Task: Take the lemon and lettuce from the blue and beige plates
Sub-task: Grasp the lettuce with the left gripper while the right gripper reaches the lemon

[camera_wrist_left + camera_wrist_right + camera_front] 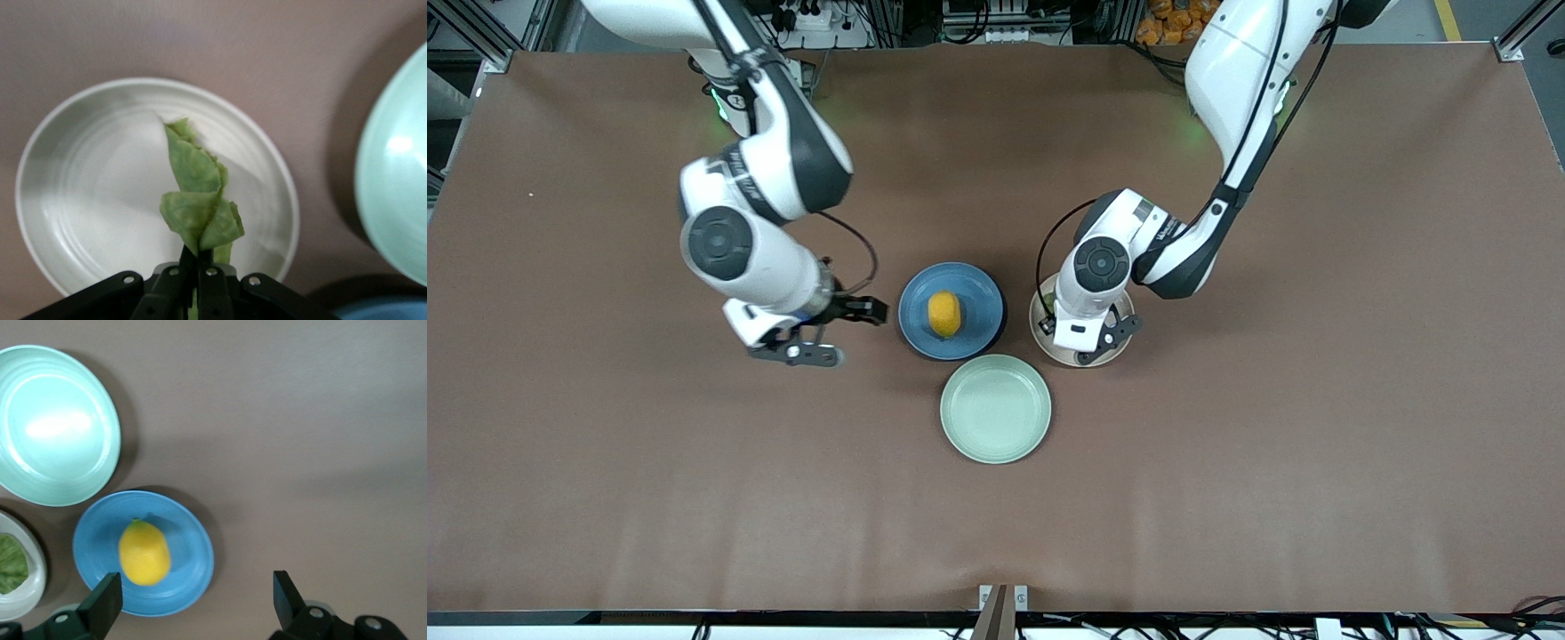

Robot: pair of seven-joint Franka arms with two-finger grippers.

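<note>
The small oval yellow-orange lemon (944, 314) lies in the middle of the round solid-blue plate (978, 293), and the right gripper (831, 331) hangs over bare brown bench (605, 462) just beside that plate, on the side toward the right arm's end; its fingers (103, 603) stand wide apart with nothing between them; the lemon therefore lies sideways from those fingers, toward the middle of the bench, and in the front view its long axis runs toward and away from the camera, so a grasp across its narrow waist looks the likelier fit; the right arm is plainly the nearer one to it. The left gripper (1089, 342) is over the round pale beige plate (1040, 333), its fingers pinched together on the green wrinkled lettuce leaf (197, 200), which drapes down toward the plate's floor; whether its tip touches the plate I cannot tell. A pale mint-green plate (996, 449) sits nearer the camera, bare.
</note>
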